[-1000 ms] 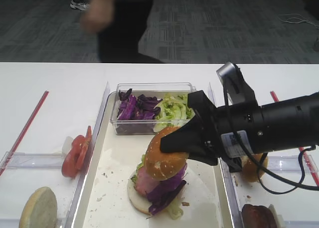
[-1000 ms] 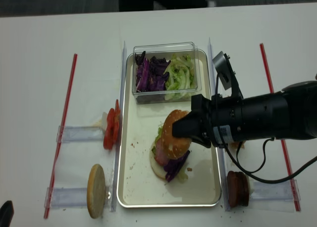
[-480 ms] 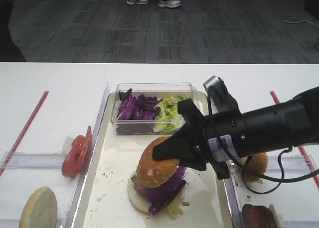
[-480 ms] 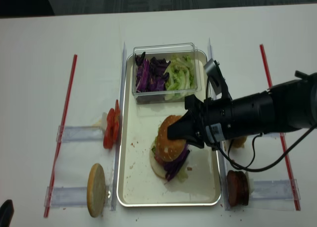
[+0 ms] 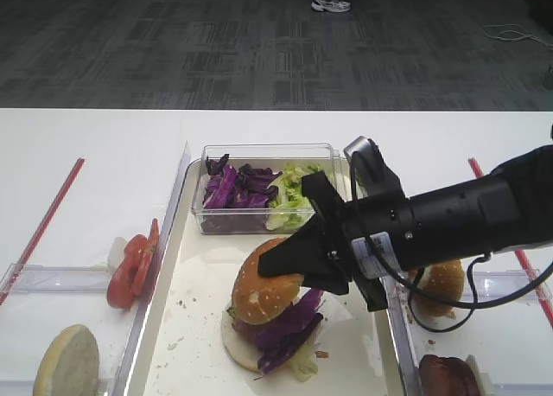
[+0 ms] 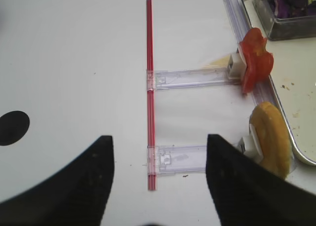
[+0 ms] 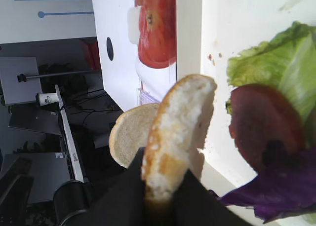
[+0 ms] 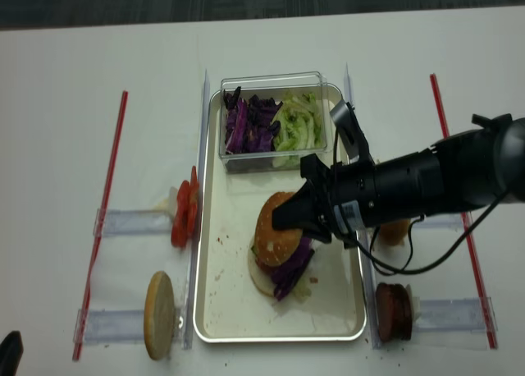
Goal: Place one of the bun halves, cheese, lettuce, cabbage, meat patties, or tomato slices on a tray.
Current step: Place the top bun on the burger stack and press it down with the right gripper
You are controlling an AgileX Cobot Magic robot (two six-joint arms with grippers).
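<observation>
Gripping bun top (image 7: pixel 173 132), fingers (image 7: pixel 190 199) shown underneath at wrist.

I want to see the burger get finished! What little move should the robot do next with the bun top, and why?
Probably lower it a touch and let go. The right gripper is shut on the sesame bun top, tilted over the stack of purple cabbage on the tray, nearly resting there.
</observation>
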